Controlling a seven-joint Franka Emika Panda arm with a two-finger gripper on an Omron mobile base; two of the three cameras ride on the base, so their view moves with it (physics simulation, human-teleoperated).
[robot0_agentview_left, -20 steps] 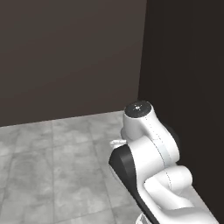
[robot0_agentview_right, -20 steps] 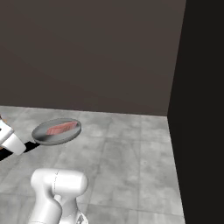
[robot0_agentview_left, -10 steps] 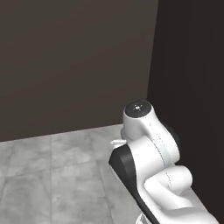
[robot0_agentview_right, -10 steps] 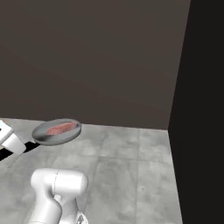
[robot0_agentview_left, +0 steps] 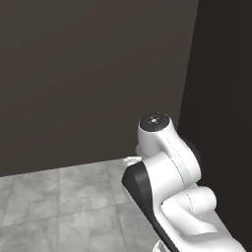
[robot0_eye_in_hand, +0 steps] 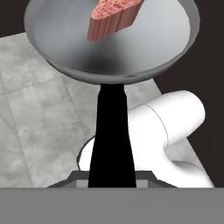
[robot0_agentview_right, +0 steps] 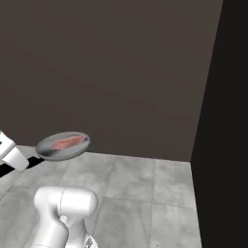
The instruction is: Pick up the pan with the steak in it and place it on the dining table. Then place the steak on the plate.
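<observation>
The pan (robot0_agentview_right: 63,146), a round grey metal one, hangs in the air to the right of my gripper, over the floor. The steak (robot0_agentview_right: 68,142) lies inside it as a pinkish-red slab. In the hand view the pan (robot0_eye_in_hand: 109,43) fills the top, with the steak (robot0_eye_in_hand: 114,15) toward its far side. The long black handle (robot0_eye_in_hand: 111,135) runs straight down to my gripper (robot0_eye_in_hand: 111,180), which is shut on it. My gripper (robot0_agentview_right: 20,162) sits at the picture's left edge in the right base view. The dining table and the plate are out of view.
A dark brown wall (robot0_agentview_left: 88,74) stands close ahead. A black upright panel (robot0_agentview_right: 227,145) closes off the right side. Grey stone floor tiles (robot0_agentview_right: 145,193) spread below the pan and around the base.
The whole picture has shifted, so the base is driving: the wall's foot has dropped lower and the black panel has slid right. The pan stays held in the same place beside the arm.
</observation>
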